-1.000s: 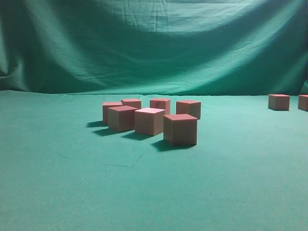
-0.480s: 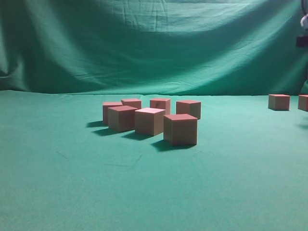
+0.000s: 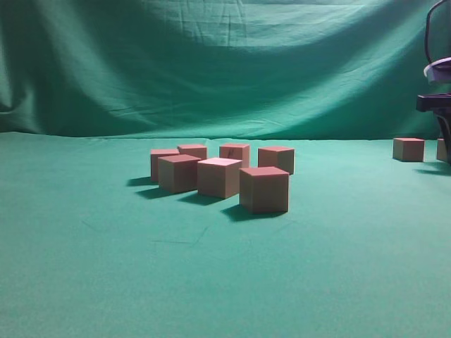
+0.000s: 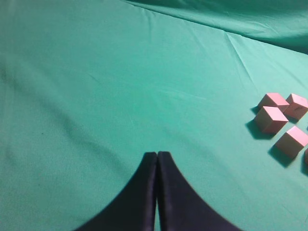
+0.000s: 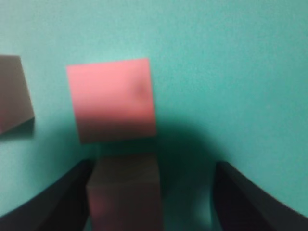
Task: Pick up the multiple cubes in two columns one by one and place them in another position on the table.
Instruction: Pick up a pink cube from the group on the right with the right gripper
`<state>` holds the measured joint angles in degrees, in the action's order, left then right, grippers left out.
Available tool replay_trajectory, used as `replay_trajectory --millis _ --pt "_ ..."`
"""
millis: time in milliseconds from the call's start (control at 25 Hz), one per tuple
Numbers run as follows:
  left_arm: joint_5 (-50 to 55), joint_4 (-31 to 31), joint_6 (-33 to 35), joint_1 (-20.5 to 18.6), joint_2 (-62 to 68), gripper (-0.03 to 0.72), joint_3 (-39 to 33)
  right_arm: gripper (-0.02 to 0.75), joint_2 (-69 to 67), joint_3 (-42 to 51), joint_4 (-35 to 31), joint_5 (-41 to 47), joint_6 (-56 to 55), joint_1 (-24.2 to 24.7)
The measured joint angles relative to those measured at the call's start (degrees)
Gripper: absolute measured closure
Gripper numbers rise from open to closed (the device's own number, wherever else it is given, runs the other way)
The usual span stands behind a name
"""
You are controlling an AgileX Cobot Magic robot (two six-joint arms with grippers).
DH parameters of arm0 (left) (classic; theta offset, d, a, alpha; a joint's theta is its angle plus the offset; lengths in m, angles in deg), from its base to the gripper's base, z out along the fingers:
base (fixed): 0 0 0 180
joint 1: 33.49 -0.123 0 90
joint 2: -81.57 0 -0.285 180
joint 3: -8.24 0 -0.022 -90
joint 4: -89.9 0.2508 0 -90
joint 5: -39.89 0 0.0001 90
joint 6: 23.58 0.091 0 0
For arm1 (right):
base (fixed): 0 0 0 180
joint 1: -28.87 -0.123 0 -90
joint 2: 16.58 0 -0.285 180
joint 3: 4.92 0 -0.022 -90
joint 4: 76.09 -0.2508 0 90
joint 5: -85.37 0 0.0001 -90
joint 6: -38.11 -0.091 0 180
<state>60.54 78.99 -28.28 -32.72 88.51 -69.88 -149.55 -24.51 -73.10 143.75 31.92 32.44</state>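
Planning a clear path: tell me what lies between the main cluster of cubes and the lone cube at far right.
Only bare green cloth table lies between the cluster of small wooden cubes and the lone cube, shown in the exterior view.

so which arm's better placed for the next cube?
Right. Its open gripper hangs over a cube at the table's far right edge; the left gripper is shut, away from the cluster.

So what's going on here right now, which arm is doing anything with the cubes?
The right gripper hangs open at the far right of the table, over cubes set apart from the rest. One cube sits between its fingers beside the left one, another lies just ahead; whether it is gripped is unclear. The left gripper is shut and holds nothing, hovering over bare cloth. Seven cubes sit clustered mid-table.
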Motion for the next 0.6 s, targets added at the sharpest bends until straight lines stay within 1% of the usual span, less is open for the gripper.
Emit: replay_trajectory --millis 160,200,320,360,400,600 --pt "0.0 0.0 0.0 0.0 0.0 0.688 0.0 0.262 0.0 0.0 0.0 0.0 0.3 0.0" --pt "0.0 0.0 0.0 0.0 0.0 0.688 0.0 0.328 0.0 -0.1 0.0 0.6 0.2 0.0" --pt "0.0 0.0 0.0 0.0 0.0 0.688 0.0 0.468 0.0 -0.2 0.0 3.0 0.3 0.0" --pt "0.0 0.0 0.0 0.0 0.0 0.688 0.0 0.479 0.0 -0.5 0.0 3.9 0.3 0.0" --pt "0.0 0.0 0.0 0.0 0.0 0.688 0.0 0.465 0.0 -1.2 0.0 5.3 0.3 0.0" --pt "0.0 0.0 0.0 0.0 0.0 0.688 0.0 0.465 1.0 -5.3 0.0 10.7 0.3 -0.6"
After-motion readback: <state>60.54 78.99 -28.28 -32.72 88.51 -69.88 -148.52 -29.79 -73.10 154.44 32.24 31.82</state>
